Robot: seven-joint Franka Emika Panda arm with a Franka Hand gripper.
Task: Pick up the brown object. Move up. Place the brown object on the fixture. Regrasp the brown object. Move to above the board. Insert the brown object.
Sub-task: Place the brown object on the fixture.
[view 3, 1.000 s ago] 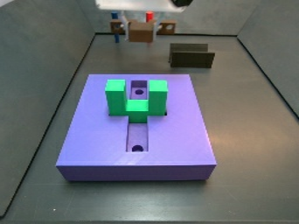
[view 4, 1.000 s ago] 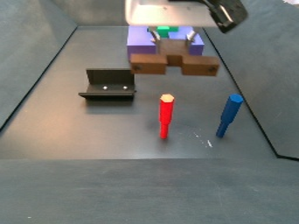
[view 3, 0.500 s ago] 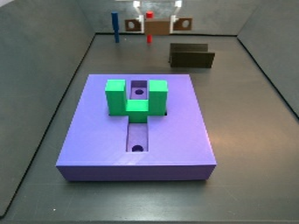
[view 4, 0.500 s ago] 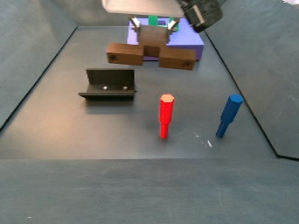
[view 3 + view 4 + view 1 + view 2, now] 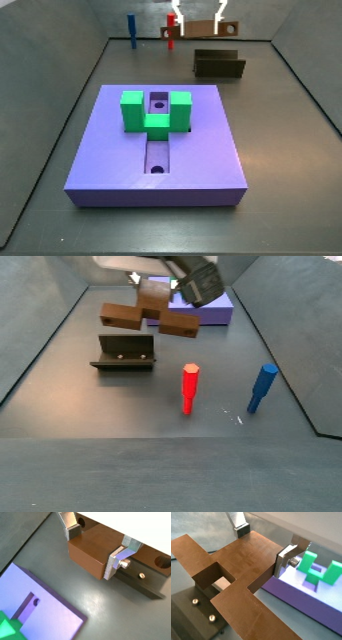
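The purple board point(image 5: 158, 145) sits apart on the floor. Nearer the fixture point(image 5: 123, 353), the brown object point(image 5: 147, 316) hangs in the air above it, clamped by the gripper point(image 5: 264, 543) across its stem. It looks rigid, light, smooth-sided; flat faces suit gripping.

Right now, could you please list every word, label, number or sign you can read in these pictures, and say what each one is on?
There is no readable text in any view.
The brown object, held in the gripper: bare, no lettering.
The fixture: only screw heads, no label.
The board and its green block: plain.
The red peg and blue peg: unmarked.
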